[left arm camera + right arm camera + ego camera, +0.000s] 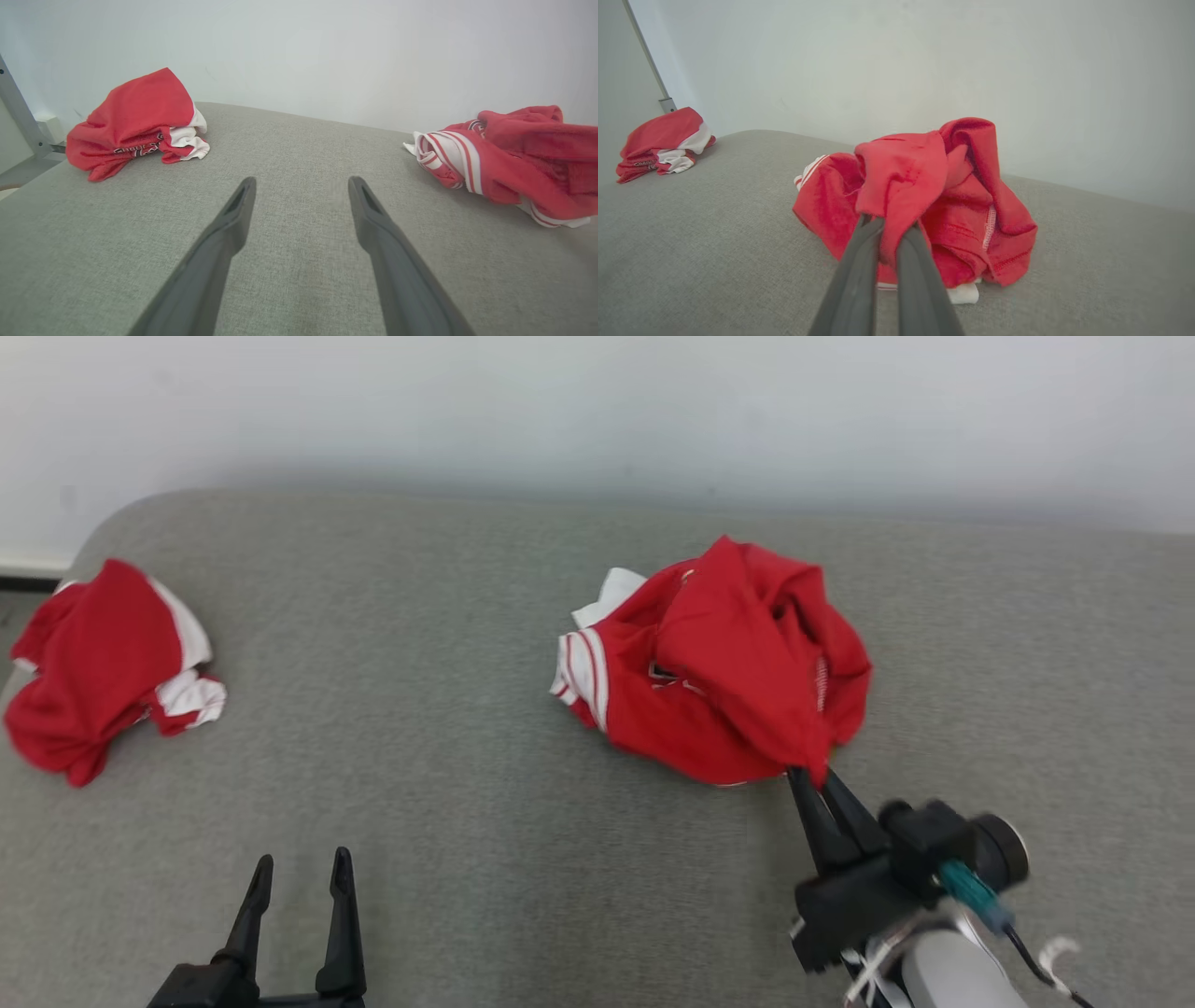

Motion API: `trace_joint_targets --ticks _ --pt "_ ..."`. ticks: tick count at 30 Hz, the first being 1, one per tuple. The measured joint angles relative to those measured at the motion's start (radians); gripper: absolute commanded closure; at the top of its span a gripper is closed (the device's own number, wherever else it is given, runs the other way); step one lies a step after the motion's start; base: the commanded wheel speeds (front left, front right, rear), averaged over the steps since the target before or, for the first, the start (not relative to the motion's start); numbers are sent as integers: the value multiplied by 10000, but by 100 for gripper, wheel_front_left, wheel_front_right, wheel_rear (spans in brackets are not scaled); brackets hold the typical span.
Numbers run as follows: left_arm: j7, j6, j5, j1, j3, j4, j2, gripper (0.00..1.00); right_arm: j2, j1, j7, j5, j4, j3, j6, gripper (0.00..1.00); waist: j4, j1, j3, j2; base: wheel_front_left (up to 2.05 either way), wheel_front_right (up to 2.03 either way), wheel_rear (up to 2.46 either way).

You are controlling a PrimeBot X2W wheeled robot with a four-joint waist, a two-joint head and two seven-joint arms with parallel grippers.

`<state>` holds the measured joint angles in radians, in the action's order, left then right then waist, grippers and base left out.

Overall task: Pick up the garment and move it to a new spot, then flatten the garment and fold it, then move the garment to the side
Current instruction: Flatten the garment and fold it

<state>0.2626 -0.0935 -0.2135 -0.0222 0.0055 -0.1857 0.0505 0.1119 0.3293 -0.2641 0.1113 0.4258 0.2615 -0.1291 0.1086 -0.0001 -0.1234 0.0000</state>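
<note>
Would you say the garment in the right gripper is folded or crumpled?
Crumpled: the red garment lies bunched in a heap, right gripper pinching one fold.

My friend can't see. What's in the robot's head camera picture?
The right gripper pinches the near edge of a crumpled red-and-white jersey on a grey padded surface. The left gripper is open; a second red jersey lies far left.

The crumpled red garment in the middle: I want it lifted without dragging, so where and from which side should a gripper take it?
Probably the loose fold draped over the near edge of the garment, approached from the robot's side, low along the grey surface. It sticks out, thin enough to pinch; the right gripper is shut on it.
</note>
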Motion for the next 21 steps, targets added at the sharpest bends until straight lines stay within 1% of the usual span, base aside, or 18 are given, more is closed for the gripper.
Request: trace_joint_targets --ticks 5,9,14,17,21 --pt "0 -46 31 7 71 -2 0 0 244 -1476 -2 92 -1321 -422 0 100 -574 1 183 0 0 0 0" --pt "0 -81 42 65 82 4 -2 0 341 -2594 -2 81 -2282 -1034 0 100 -964 0 320 0 0 0 0" --pt "0 -121 96 199 102 -19 -2 0 573 -4020 190 25 -3170 -1847 0 100 -1313 0 437 0 0 0 0" --pt "0 -127 96 190 86 -21 -2 0 683 -4712 403 151 -3216 -2163 0 100 -1423 0 421 0 0 0 0" --pt "0 -146 100 177 86 -79 -2 0 819 -5058 430 251 -2686 -2165 0 100 -1513 0 362 0 0 0 0"
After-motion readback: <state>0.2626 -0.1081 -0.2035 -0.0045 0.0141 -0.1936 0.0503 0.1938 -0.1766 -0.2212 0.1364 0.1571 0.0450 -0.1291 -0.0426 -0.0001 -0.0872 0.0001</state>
